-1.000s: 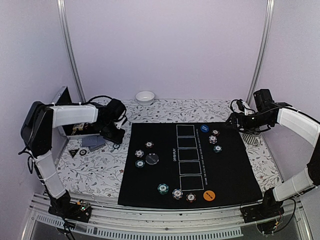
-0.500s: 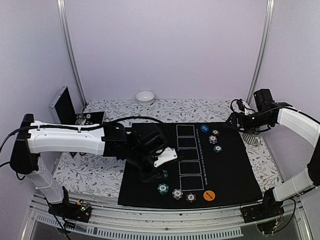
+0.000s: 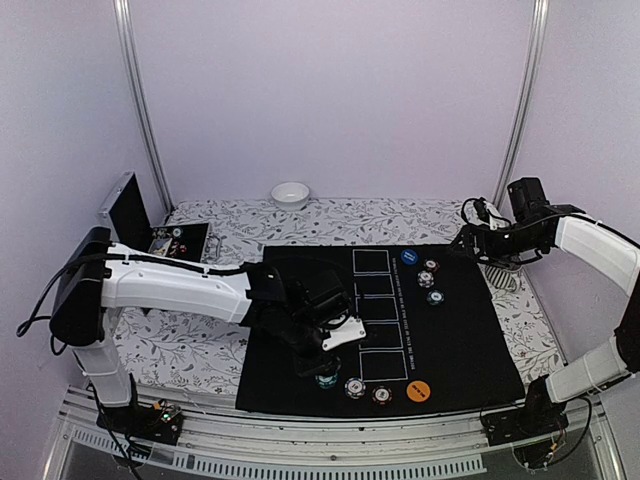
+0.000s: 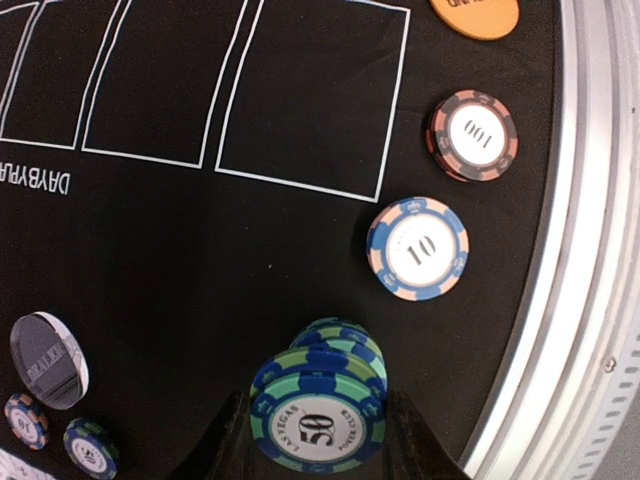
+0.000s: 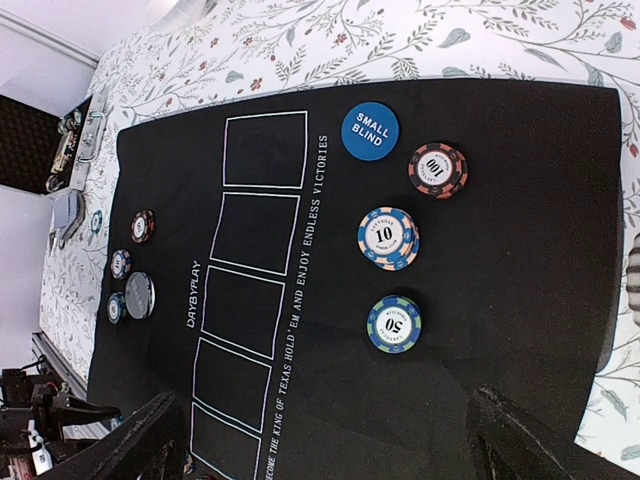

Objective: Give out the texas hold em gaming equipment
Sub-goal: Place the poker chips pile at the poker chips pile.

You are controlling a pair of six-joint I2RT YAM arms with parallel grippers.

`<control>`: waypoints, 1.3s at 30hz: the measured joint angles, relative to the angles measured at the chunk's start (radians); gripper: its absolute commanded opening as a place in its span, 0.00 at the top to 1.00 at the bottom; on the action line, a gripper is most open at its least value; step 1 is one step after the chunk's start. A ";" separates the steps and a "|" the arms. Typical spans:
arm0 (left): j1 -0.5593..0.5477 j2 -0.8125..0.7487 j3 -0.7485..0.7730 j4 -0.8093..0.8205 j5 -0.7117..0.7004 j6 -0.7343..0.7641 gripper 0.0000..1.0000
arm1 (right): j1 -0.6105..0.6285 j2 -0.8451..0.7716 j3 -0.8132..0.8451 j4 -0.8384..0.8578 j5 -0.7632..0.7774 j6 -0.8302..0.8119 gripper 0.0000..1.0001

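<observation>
- Left gripper [image 4: 318, 440] has its fingers [image 4: 412, 445] clamped on a green 50 chip [image 4: 318, 425], just above a second green chip [image 4: 335, 340] near the black mat's [image 4: 200, 250] near edge;
- along that edge we see a 10 chip [image 4: 417, 248], a 100 chip [image 4: 473, 134] and an orange button [image 4: 475, 12];
- right gripper [image 5: 330, 450] hangs over the mat's far right corner, fingers [image 5: 140, 445] wide apart; below it we see a blue small-blind button [image 5: 369, 131].
</observation>
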 measured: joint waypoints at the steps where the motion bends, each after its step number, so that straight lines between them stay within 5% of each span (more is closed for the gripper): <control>1: -0.001 0.005 -0.002 0.008 0.000 0.000 0.97 | 0.000 0.000 0.000 0.000 0.000 0.000 0.01; 18: -0.002 0.035 -0.038 0.018 0.007 0.008 0.87 | 0.000 0.000 0.000 0.000 0.000 0.000 0.01; 24: -0.002 0.036 -0.038 0.014 0.010 0.008 0.60 | 0.000 0.000 0.000 0.000 0.000 0.000 0.01; 32: -0.002 0.037 -0.037 0.014 -0.008 0.018 0.38 | 0.000 0.000 0.000 0.000 0.000 0.000 0.01; 37: -0.003 0.037 -0.033 0.019 -0.013 0.021 0.07 | 0.000 0.000 0.000 0.000 0.000 0.000 0.01; 39: -0.004 0.035 -0.034 0.031 -0.011 0.026 0.02 | 0.000 0.000 0.000 0.000 0.000 0.000 0.01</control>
